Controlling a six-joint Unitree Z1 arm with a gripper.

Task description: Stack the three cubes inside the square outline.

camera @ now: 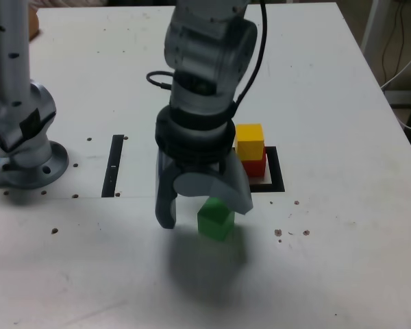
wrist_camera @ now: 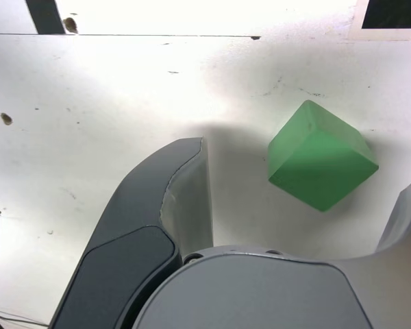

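Green cube point(camera: 215, 219): one, matte, resting on the white table point(camera: 329, 260) at the near side, turned corner-on to the square outline and lying just short of it toward the camera; untouched. Gripper point(camera: 204, 212): grey, pointing down over the green cube, jaws spread wide with the cube between them but nearer the finger point(wrist_camera: 404, 219) on the exterior view's right; the wrist view shows bare table between the cube and the other finger point(wrist_camera: 171, 205), and nothing is held. Shadow of the gripper: falls on the table nearer the camera than the green cube. Red cube point(camera: 255, 165): one, sitting inside the square outline point(camera: 277, 175), partly hidden by the gripper body. Yellow cube point(camera: 250, 140): one, stacked squarely on the red cube. Black strip point(camera: 114, 166): narrow, straight, lying well to the exterior view's left of the square outline. Arm base point(camera: 24, 147): grey metal, bolted down farther left of the strip. Dark specks: scattered over the table around the outline.
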